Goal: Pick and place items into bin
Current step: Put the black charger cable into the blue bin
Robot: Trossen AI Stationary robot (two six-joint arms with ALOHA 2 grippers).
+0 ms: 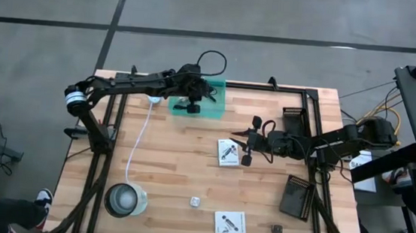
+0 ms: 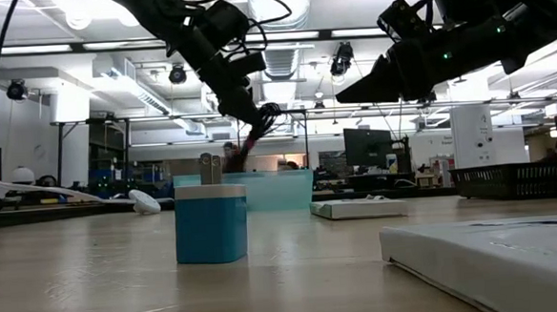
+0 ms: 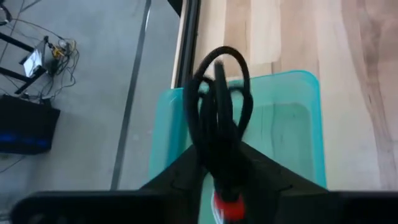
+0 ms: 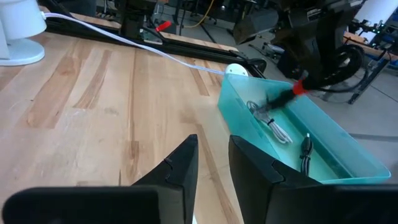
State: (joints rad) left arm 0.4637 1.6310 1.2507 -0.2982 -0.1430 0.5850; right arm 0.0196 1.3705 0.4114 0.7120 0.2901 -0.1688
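Note:
The teal bin (image 1: 213, 102) sits at the table's far edge. My left gripper (image 3: 227, 171) hangs over it, shut on a coiled black cable (image 3: 217, 106) with a red tie (image 3: 230, 205). From the right wrist view, the cable (image 4: 345, 62) is above the bin (image 4: 323, 134), where a bundled grey-white cable and a black stick (image 4: 306, 146) lie. My right gripper (image 4: 214, 158) stands at mid-table (image 1: 246, 144), slightly open and holding nothing, beside a white card (image 1: 227, 152). My left gripper pinches the cable's bundled coil between its two fingers, just ahead of the red tie (image 3: 229, 198). The fingers slant down from the table's left side. The coil's loops (image 3: 221, 68) stick out past the fingertips, and the cable hangs clear above the bin's floor.
A second white card (image 1: 229, 222), a small white object (image 1: 194, 201) and a small black piece (image 1: 277, 229) lie near the front. A white round container (image 1: 125, 200), a white disc with cord (image 1: 153, 99) and two black perforated baskets (image 1: 297, 196) also stand on the table.

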